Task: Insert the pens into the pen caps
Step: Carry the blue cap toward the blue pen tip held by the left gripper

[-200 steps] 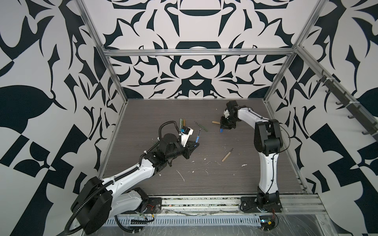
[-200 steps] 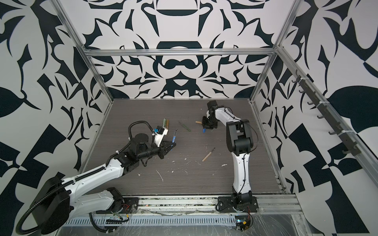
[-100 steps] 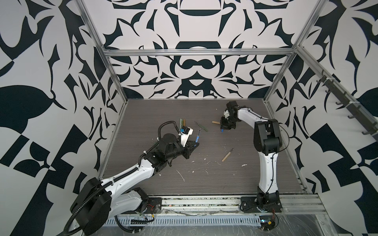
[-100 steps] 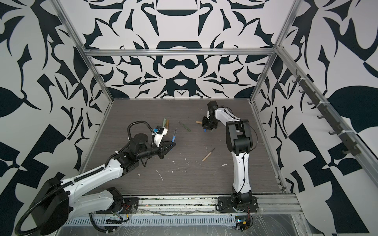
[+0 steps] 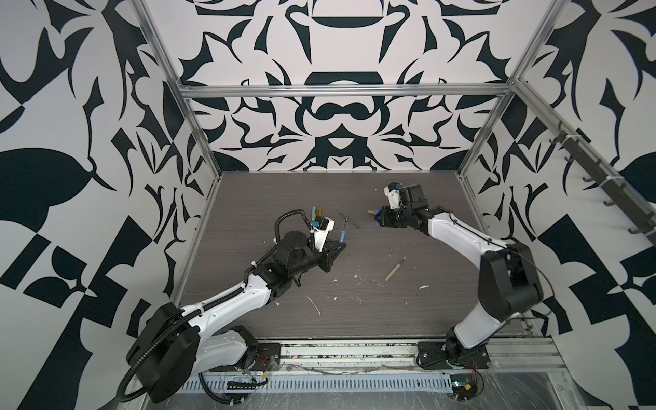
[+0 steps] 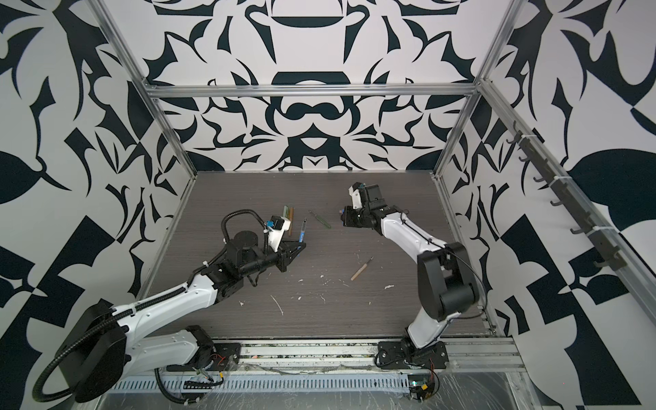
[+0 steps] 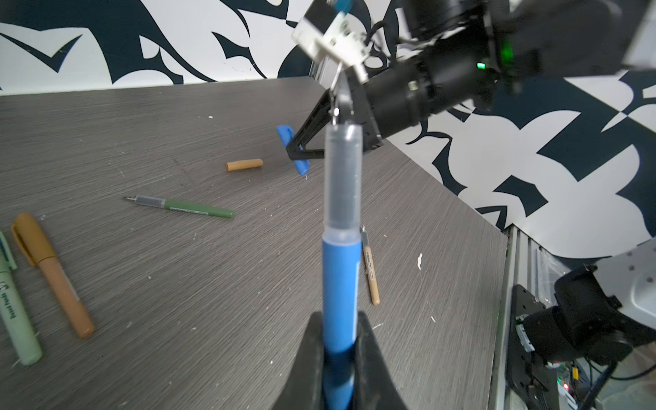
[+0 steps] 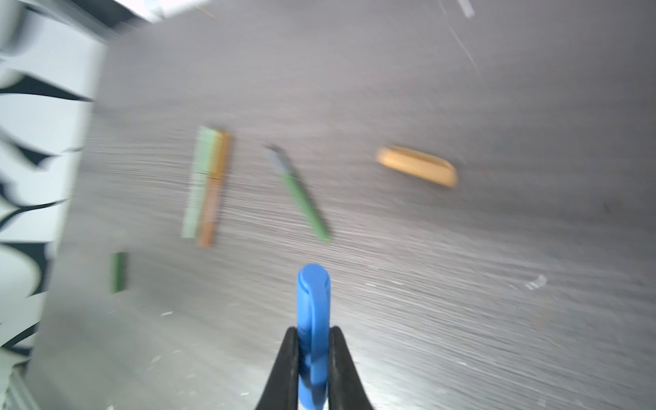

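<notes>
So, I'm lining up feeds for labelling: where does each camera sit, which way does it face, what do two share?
Top views: high in front, looking down on the table; left arm and right arm whole.
Left wrist: on the left arm, looking along the left gripper and blue pen toward the right gripper.
Right wrist: on the right arm, looking past its fingers and blue cap; blurred.
Shared: both wrist views show tan cap, dark green pen.
</notes>
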